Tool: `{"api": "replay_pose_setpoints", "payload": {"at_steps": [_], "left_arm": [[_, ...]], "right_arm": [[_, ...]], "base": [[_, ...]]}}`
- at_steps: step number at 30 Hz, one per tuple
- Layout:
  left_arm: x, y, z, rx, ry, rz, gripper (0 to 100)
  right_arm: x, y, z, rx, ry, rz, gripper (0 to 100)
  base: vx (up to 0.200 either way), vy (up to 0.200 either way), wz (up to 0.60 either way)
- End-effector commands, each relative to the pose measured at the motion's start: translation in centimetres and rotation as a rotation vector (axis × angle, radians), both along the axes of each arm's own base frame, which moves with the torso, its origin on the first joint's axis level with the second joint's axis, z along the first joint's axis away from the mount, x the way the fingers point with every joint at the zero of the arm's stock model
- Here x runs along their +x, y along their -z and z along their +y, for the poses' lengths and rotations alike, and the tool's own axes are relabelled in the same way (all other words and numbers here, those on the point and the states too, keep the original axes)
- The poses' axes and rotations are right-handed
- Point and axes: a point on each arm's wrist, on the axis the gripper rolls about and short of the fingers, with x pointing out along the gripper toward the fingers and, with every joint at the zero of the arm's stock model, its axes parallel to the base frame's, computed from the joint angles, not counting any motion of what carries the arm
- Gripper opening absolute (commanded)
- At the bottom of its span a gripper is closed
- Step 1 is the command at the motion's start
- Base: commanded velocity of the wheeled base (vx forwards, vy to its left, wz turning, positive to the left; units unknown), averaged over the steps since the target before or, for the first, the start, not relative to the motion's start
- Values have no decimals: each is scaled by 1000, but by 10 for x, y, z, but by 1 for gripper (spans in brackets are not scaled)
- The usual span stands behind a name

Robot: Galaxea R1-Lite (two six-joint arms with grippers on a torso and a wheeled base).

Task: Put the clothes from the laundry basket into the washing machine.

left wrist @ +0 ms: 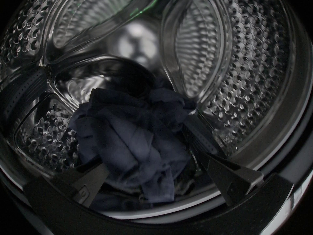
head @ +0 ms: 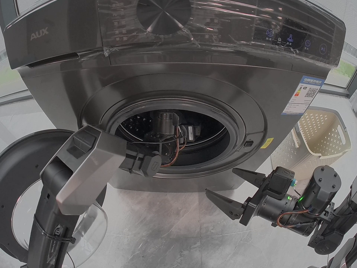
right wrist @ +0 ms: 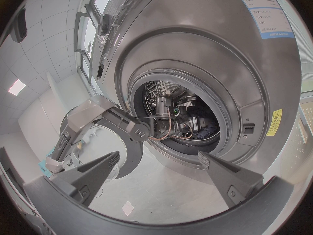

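Note:
A grey front-loading washing machine stands with its round door swung open to the left. My left arm reaches through the opening into the drum. Inside, my left gripper is open, its fingers either side of a crumpled dark blue garment that lies on the drum floor. The right gripper hangs open and empty in front of the machine, low and right of the opening, and appears wide apart in the right wrist view. A cream laundry basket stands right of the machine.
Grey tiled floor lies in front of the machine. The open door juts out on the left beside my left arm. The basket's perforated wall is close to the right arm.

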Motion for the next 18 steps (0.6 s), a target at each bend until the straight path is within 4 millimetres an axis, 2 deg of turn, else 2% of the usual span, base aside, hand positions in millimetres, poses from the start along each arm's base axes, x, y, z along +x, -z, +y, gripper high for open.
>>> {"api": "replay_pose_setpoints", "payload": {"at_steps": [1, 2, 5, 6, 8, 10, 14, 15, 18], "left_arm": [[-52, -35, 4, 38, 54, -8, 100], [-66, -30, 4, 48, 77, 7, 100], [-92, -21, 6, 64, 115, 21, 100], [-92, -21, 6, 64, 115, 21, 100], [-122, -11, 14, 94, 153, 14, 100], [-137, -8, 19, 89, 185, -5, 100], [-170, -12, 36, 65, 274, -22, 100], [-172, -13, 37, 64, 275, -23, 100], [-203, -22, 46, 45, 303, -42, 100]], "right_arm": [[-1, -4, -1, 10, -2, -11, 100], [-2, -4, -2, 10, 0, -11, 100], [-4, -2, -3, 4, -3, -5, 100], [-4, -2, -3, 4, -3, -5, 100], [-7, 1, -5, -13, -11, 6, 100], [-10, 4, -7, -25, -19, 14, 100], [-21, 8, -8, -48, -51, 30, 100], [-22, 7, -9, -47, -51, 29, 100], [-22, -2, -15, -28, -31, -7, 100]], "base": [[0, 0, 0], [0, 0, 0], [0, 0, 0], [0, 0, 0], [0, 0, 0], [0, 0, 0], [0, 0, 0], [0, 0, 0], [0, 0, 0]]}}
